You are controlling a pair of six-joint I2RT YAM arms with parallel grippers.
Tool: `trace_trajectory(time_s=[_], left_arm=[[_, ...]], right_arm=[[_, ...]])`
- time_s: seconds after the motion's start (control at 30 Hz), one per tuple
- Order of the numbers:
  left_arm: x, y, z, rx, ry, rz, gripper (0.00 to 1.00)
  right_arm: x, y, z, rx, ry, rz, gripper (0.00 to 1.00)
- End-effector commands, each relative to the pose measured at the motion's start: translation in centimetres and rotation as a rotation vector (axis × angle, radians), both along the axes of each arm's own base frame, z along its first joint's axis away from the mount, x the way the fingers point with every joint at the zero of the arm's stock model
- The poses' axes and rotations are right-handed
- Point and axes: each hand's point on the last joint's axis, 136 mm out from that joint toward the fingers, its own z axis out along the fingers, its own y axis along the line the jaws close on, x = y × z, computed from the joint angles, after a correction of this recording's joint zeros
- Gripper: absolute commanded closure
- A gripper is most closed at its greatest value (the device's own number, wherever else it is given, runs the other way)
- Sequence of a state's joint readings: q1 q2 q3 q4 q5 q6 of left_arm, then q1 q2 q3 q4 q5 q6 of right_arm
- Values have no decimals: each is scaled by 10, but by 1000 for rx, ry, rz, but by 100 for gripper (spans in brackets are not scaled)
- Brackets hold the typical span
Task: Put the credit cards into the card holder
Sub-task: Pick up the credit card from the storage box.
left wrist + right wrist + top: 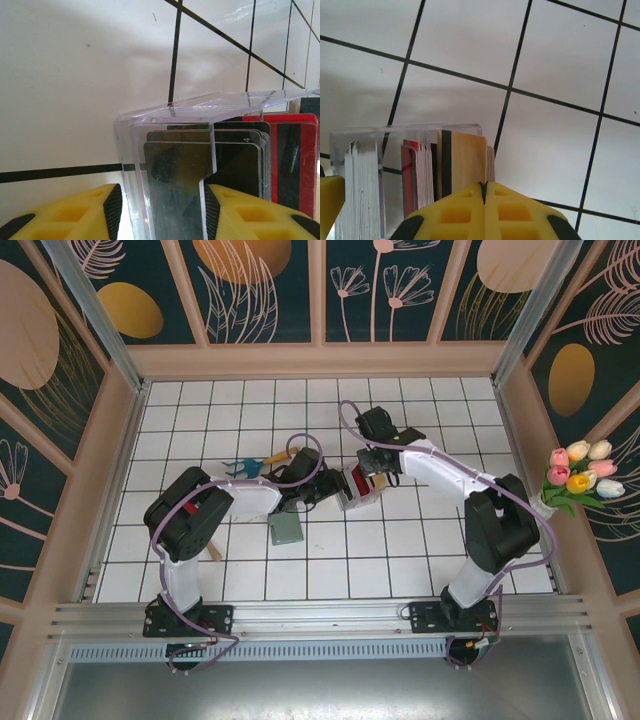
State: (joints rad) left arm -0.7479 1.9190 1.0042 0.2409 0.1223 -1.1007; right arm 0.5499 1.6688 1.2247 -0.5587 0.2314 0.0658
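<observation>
A clear plastic case (352, 487) stands at the middle of the tiled floor, packed with the credit cards. My left gripper (312, 488) is shut on this case (170, 112), a pad on each side wall. Inside it stand dark grey cards (235, 160) and red cards (300, 165). My right gripper (368, 478) comes from the other side. Its fingers are shut (484, 186) on the edge of a cream card (465, 160) with a black stripe, among red cards (410, 175) in the case (360, 140). A grey-green box lies flat, just in front of my left gripper.
A teal tool with a wooden stick (255, 462) lies behind the left arm. A bunch of tulips (580, 475) stands at the right wall. Wooden walls enclose the tiled floor (420, 550), with free tiles at front and back.
</observation>
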Motion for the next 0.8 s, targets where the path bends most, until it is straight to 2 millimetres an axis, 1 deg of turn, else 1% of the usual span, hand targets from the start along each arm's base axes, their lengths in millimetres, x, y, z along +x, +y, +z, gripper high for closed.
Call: trace_trajectory(time_s=[0.0, 0.03, 0.2, 0.27, 0.3, 0.33, 0.4, 0.43, 0.47, 0.53, 0.6, 0.63, 0.67, 0.73, 0.77], left_arm=[[-8, 21, -25, 98, 39, 16, 52], [-8, 20, -23, 94, 35, 13, 52], [-4, 14, 2, 59, -12, -8, 49], [-3, 12, 16, 41, -38, -19, 47], [-2, 11, 24, 31, -53, -22, 45], [-3, 11, 34, 19, -71, -25, 43], [-1, 13, 57, -5, -117, -16, 41], [-3, 17, 67, -14, -141, -9, 39], [-5, 21, 84, -33, -178, -3, 36], [-6, 30, 108, -58, -237, 9, 32], [-9, 35, 140, -147, -315, -9, 26], [-12, 35, 159, -214, -358, -28, 23], [-15, 36, 173, -276, -390, -51, 21], [-20, 34, 194, -363, -429, -104, 20], [-21, 32, 200, -388, -437, -131, 19]], right_arm=[[-5, -5, 24, 21, -6, -8, 97], [-7, -1, 29, 45, -4, -2, 100], [-19, 13, 58, 190, -19, 29, 100], [-23, 17, 72, 265, -33, 31, 100], [-23, 15, 79, 288, -49, 19, 100], [-27, 20, 86, 347, -48, 29, 100], [-30, 23, 101, 452, -61, 27, 100], [-32, 24, 108, 519, -63, 23, 100], [-34, 28, 117, 606, -66, 26, 100], [-39, 34, 133, 770, -69, 37, 100], [-44, 41, 148, 919, -74, 68, 100], [-47, 45, 154, 980, -70, 80, 100], [-49, 49, 161, 1029, -64, 96, 100], [-53, 56, 170, 1099, -43, 129, 100], [-55, 59, 174, 1129, -33, 145, 100]])
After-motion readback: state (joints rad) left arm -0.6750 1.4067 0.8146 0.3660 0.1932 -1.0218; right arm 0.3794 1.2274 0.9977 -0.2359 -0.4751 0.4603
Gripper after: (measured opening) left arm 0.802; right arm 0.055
